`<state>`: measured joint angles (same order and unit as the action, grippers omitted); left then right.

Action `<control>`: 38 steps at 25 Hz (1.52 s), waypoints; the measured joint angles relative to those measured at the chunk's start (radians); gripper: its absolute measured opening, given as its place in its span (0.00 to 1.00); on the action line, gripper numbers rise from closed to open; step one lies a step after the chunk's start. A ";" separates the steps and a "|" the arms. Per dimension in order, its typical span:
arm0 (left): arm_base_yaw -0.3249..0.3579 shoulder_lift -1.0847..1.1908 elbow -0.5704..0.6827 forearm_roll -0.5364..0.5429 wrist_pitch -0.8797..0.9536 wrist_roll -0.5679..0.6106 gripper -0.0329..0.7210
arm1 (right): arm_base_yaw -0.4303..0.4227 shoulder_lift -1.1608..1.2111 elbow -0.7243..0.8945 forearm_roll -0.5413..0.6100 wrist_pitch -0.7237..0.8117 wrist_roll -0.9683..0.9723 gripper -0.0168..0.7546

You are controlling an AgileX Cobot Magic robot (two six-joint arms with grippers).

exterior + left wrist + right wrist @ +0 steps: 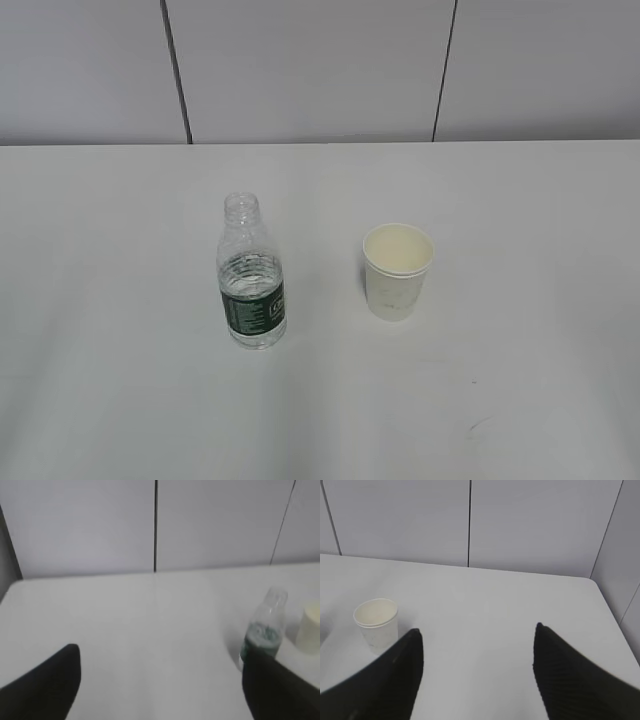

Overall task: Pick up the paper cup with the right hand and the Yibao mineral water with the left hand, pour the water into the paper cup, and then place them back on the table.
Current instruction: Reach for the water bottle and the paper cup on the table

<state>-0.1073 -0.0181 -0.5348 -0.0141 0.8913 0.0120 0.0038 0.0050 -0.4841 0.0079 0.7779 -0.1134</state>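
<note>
The Yibao mineral water bottle (pixel 251 275), clear with a dark green label and no cap, stands upright left of centre on the white table (pixel 120 300). The white paper cup (pixel 397 270) stands upright to its right, apart from it. Neither arm shows in the exterior view. In the left wrist view my left gripper (pixel 162 652) is open and empty, and the bottle (pixel 264 627) stands just beyond its right finger (pixel 275 690), with the cup (pixel 310 630) at the right edge. In the right wrist view my right gripper (pixel 477 630) is open and empty; the cup (pixel 376 622) stands beyond its left finger (pixel 390 680).
A pale panelled wall (pixel 320 70) with dark seams runs behind the table's far edge. The table's right edge and corner (pixel 592 582) show in the right wrist view. A few small dark specks (pixel 475 428) lie near the front right.
</note>
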 joint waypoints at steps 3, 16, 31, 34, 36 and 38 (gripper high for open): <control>0.000 0.000 0.025 -0.001 -0.178 0.035 0.83 | 0.000 0.085 0.024 0.000 -0.095 0.000 0.72; 0.000 0.207 0.279 -0.052 -0.756 0.050 0.81 | 0.000 0.402 0.231 0.000 -0.705 -0.027 0.72; -0.019 0.793 0.280 -0.057 -1.167 0.050 0.81 | 0.000 0.917 0.264 -0.100 -1.156 0.017 0.72; -0.063 0.903 0.280 -0.057 -1.283 0.050 0.81 | 0.000 1.036 0.264 -0.185 -1.312 0.033 0.72; -0.099 0.972 0.280 -0.057 -1.348 0.050 0.81 | 0.000 1.108 0.264 -0.231 -1.411 0.043 0.72; -0.131 1.049 0.280 -0.057 -1.403 0.050 0.80 | 0.000 1.174 0.260 -0.263 -1.475 0.045 0.72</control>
<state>-0.2378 1.0306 -0.2549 -0.0716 -0.5120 0.0620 0.0038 1.1789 -0.2240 -0.2552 -0.6970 -0.0684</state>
